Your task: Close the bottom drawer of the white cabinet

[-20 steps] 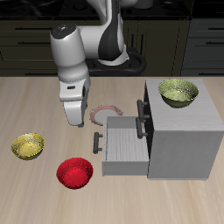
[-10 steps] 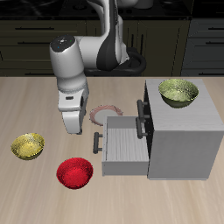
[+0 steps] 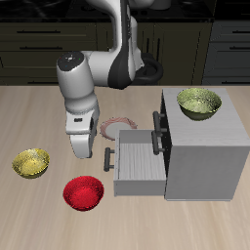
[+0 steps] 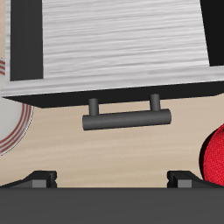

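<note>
The white cabinet (image 3: 205,151) stands on the table with its drawers facing my arm. The bottom drawer (image 3: 139,161) is pulled well out, and its dark bar handle (image 3: 109,158) points at my gripper (image 3: 82,149). The gripper hangs low over the table, a short gap from that handle, and holds nothing. In the wrist view the drawer (image 4: 114,44) and its handle (image 4: 122,115) lie straight ahead of the gripper (image 4: 112,179). Its fingertips (image 4: 39,179) stand wide apart, so it is open. The drawers above are pushed in.
A red bowl (image 3: 84,192) sits near the table's front edge, close to the drawer's corner, and shows in the wrist view (image 4: 214,157). A yellow bowl (image 3: 30,163) lies farther out. A pale plate (image 3: 117,127) lies behind the gripper. A green bowl (image 3: 199,103) rests on the cabinet top.
The arm has lowered the gripper towards the table, now about level with the open drawer's handle. The drawer and bowls have not moved.
</note>
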Available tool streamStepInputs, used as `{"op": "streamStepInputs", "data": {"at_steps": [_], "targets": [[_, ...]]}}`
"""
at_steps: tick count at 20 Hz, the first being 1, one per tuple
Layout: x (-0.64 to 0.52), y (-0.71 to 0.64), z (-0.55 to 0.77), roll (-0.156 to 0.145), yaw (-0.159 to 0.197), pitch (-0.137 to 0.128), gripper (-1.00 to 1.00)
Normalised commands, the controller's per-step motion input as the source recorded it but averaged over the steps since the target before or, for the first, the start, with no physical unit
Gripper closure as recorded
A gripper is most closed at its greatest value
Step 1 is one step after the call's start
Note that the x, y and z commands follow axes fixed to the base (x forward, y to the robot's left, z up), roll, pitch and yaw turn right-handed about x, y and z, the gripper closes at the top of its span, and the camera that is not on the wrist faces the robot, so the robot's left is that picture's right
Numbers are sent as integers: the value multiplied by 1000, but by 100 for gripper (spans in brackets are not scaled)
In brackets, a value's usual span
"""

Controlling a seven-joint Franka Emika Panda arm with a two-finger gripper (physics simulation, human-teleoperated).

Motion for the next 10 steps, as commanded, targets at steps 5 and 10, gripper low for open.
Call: {"op": "streamStepInputs", "data": {"at_steps": [5,10], "targets": [[-31,8,-198,-4,-15,26,-100],[-4,-36,-180,-15,11,5,-100]]}}
